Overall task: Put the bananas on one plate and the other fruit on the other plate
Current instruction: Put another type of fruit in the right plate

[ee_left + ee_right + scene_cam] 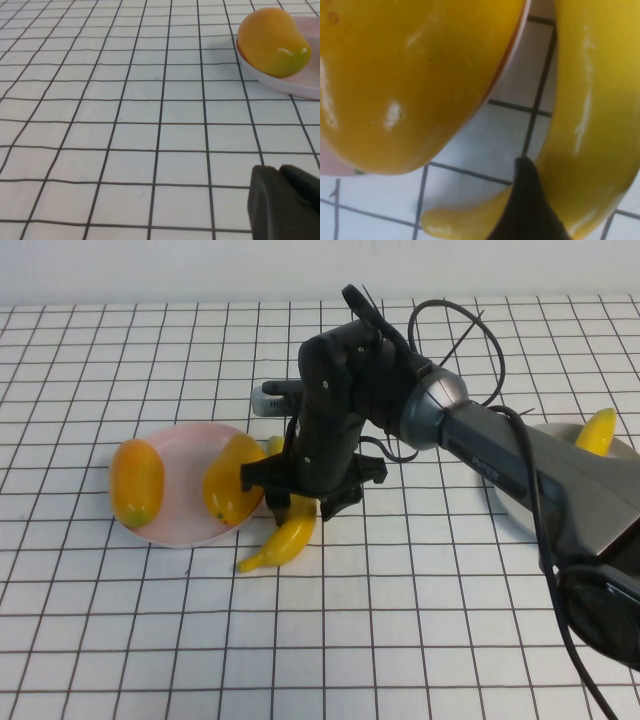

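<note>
One banana (283,543) lies on the table against the pink plate (180,455). My right gripper (290,508) is down over it and shut on it. In the right wrist view one dark finger (527,210) presses the banana's (590,100) side; the other finger is hidden. Two mangoes sit on the pink plate, one on the left rim (136,482) and one on the right rim (232,480), the latter close to the gripper (410,75). The second banana (598,430) lies on the grey plate (628,452), in plain sight beyond the right arm. My left gripper (280,172) is shut and empty, raised over the table, out of the high view.
The left wrist view shows a mango (272,42) on the pink plate's rim (300,85), well beyond the left gripper. The right arm (480,440) and its cables span the table from right to middle. The table has a black grid pattern.
</note>
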You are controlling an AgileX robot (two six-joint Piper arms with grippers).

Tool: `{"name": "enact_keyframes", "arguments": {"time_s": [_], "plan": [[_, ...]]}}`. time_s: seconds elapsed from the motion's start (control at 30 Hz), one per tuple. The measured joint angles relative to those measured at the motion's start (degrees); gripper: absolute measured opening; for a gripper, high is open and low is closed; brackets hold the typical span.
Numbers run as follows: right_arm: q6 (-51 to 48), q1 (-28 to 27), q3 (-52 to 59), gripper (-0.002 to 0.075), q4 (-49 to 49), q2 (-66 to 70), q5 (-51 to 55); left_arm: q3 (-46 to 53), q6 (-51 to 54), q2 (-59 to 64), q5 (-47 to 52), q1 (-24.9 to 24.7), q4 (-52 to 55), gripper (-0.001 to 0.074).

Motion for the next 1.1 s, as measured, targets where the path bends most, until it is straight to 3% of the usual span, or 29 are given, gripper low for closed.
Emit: {"name": "enact_keyframes", "arguments": {"time_s": [1.1], "plan": [[-0.3, 1.9, -5.6, 0.0416, -4.0, 3.1, 0.6, 0.0, 0.0, 0.0, 0.0, 0.0, 0.0, -0.0004]]}}
